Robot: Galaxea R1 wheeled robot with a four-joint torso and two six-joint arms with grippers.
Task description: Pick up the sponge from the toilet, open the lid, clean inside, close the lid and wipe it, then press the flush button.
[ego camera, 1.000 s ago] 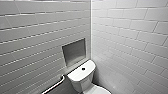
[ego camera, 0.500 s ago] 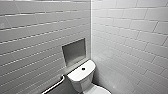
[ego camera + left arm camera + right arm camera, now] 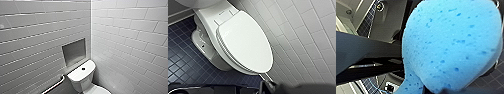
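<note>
Blue sponge [image 3: 451, 45] clamped in right gripper [image 3: 449, 90] — clear of tiled floor [image 3: 183, 65]. White lid [image 3: 245, 42] down flat on toilet [image 3: 205, 42].

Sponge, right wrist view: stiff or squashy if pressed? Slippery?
Probably squashy: the sponge has a pitted, open-pored foam surface and rounded edges, so it should compress. Likely light for its bulk, for the same reason. The rough pores suggest fair grip, though I can't tell if it is wet.

The head view's edge cuts off the toilet [image 3: 82, 76]; the sponge [image 3: 448, 45] overruns the right wrist view.
</note>
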